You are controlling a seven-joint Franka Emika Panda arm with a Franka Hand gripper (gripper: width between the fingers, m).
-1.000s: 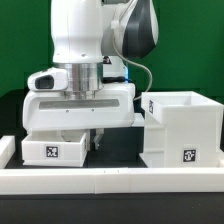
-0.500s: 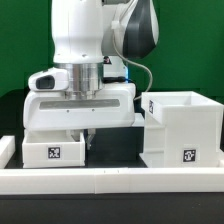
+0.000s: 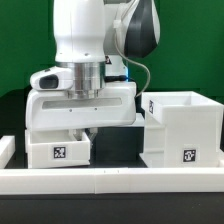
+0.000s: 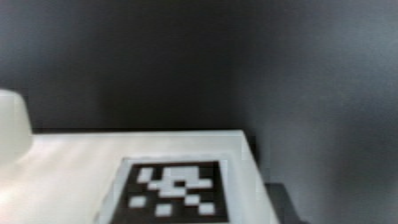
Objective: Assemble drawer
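Two drawer parts in exterior view: small tray (image 3: 58, 150) at the exterior view's left, large housing (image 3: 180, 128) at its right, apart, dark counter (image 3: 118, 146) between them. Hand (image 3: 87, 128) sits low, just behind the tray's rear edge; fingertips hidden, so open or closed cannot be told. Wrist view shows the tray's tag (image 4: 173, 190) close up.
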